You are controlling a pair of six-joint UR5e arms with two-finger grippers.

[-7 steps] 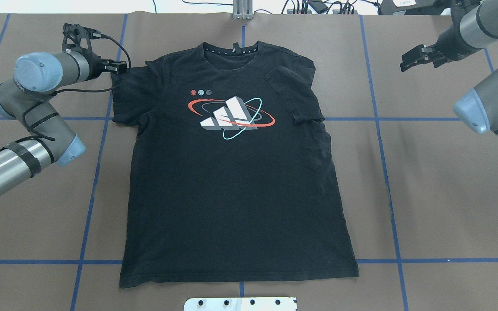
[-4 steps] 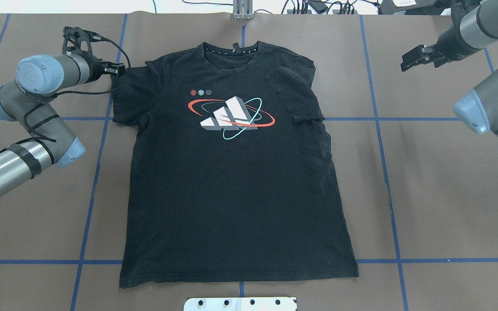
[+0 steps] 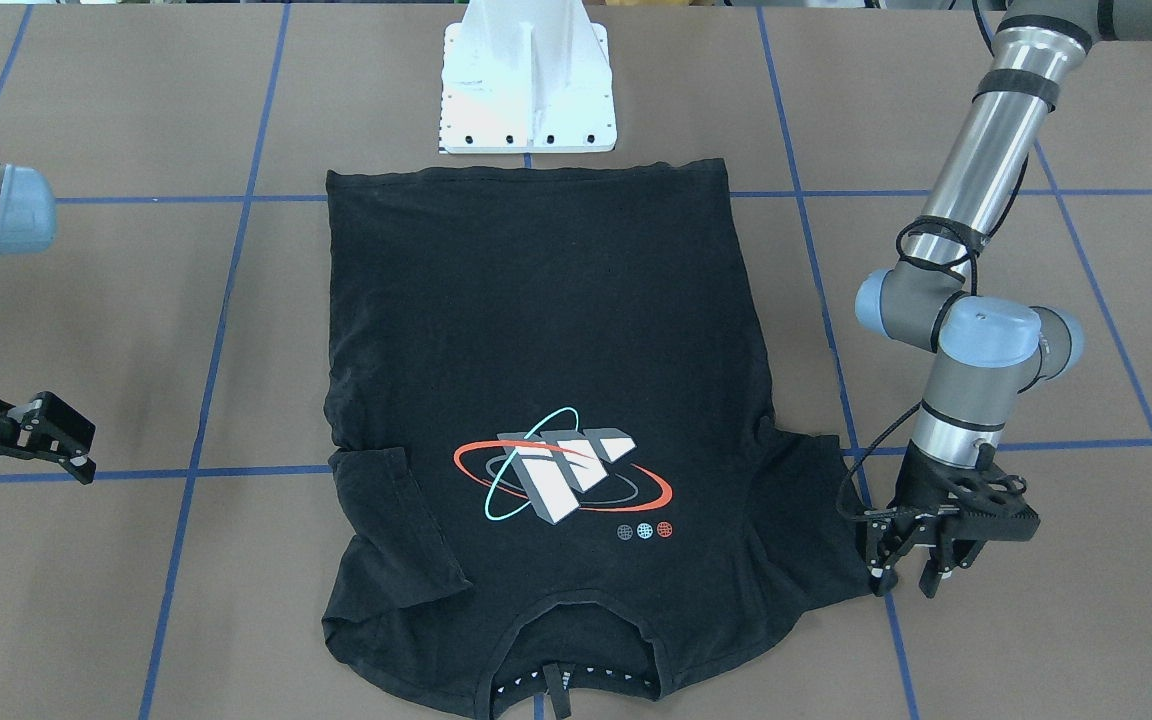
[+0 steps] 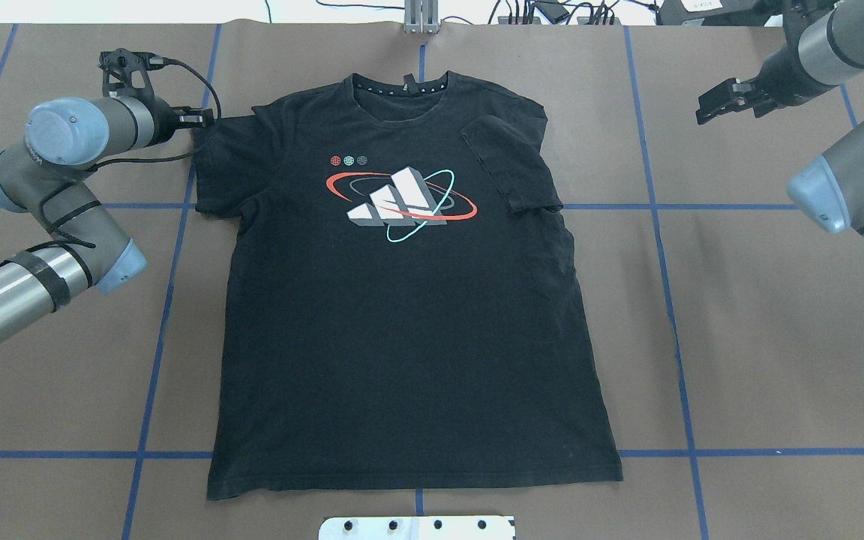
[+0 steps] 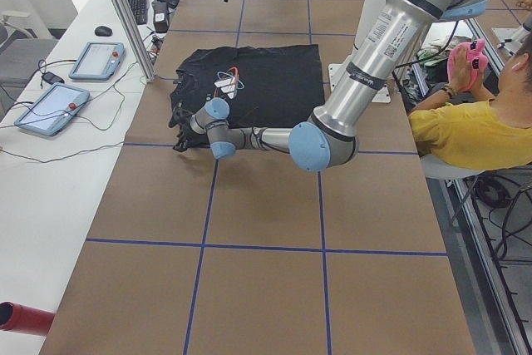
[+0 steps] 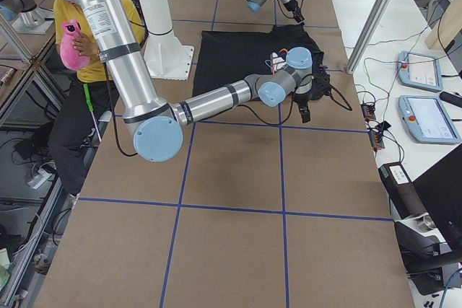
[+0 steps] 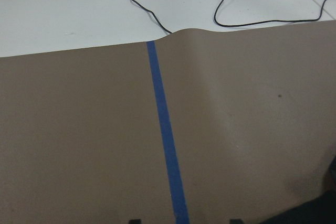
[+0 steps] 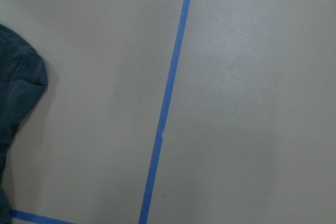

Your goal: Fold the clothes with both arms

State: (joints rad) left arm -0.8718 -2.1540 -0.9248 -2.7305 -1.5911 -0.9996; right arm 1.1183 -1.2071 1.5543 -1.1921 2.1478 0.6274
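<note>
The black T-shirt [image 4: 402,337] lay flat and graphic-up in the middle of the brown desk [image 4: 777,337], its collar on the far side from the robot. The sleeve on the robot's right [image 4: 511,165] was folded in over the chest, while the left sleeve [image 4: 226,165] was spread out to the side.

The likely trouble was a poor catch at that sleeve. The left hand [image 3: 906,580] stood right at the sleeve's outer hem. Closing there could pinch only a sliver of cloth that slips free, or nip the desk's paper cover [image 7: 79,140] along with it. A drag inward would then bunch the shirt instead of folding it. The black cable [image 4: 177,154] looping by the wrist could also snag the fabric.

That left hand pointed down at a slant with its jaws apart, holding nothing; its wrist view showed bare paper and blue tape [image 7: 165,140] between the tips. The right hand [image 4: 702,109] hung well off to the other side, jaws seemingly parted and empty
</note>
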